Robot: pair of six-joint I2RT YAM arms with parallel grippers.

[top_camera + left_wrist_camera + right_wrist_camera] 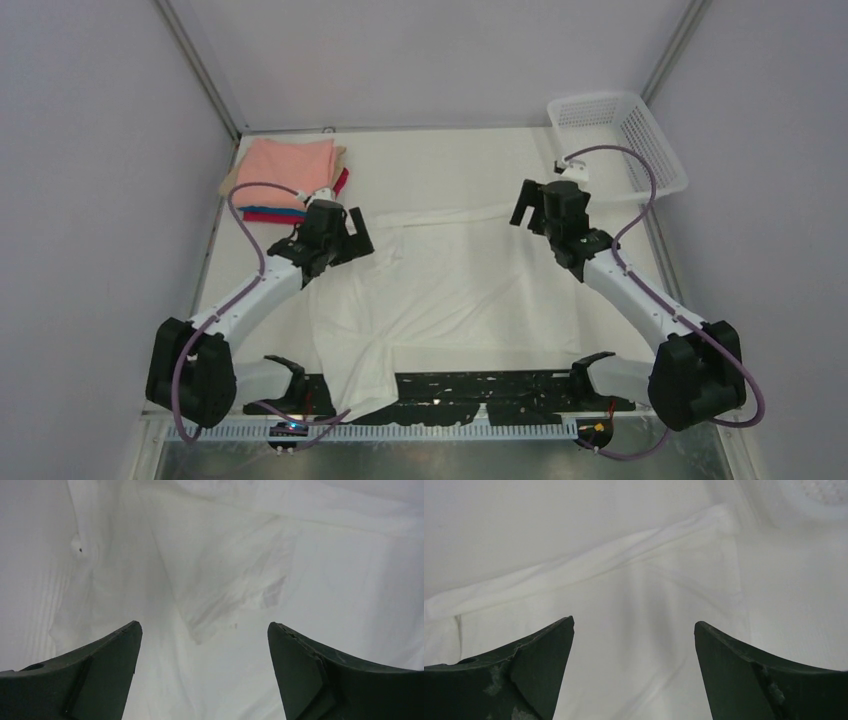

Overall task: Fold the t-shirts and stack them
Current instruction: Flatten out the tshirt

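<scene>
Dark matte fingers, wedge-shaped and slightly scuffed at the edges, fill the lower corners of the left wrist view. The left gripper hangs with its jaws spread wide and nothing between them but the cloth below. That cloth is the white t-shirt, a soft, thin knit lying opened out across the middle of the bench. Its left side is rumpled into creases and a folded-over triangular flap. Its near-left corner drapes onto a black perforated strip at the near edge. A tiny dark speck marks the fabric under the left arm. The right gripper is likewise wide apart and empty above the shirt's far-right part, where the body with its far edge folded over in a strip lies mostly flat. Both grippers are above the shirt's far edge, one toward each side. At the far-left corner of the bench sits the folded stack, just beyond the left gripper. It has a salmon-pink rectangle on top, a beige edge showing at its right, and blue and crimson layers peeking out beneath. A white plastic mesh basket, rectangular with a latticed wall, rests at the far-right corner, close beside the white shirt. Purple cables loop along both white arms.
</scene>
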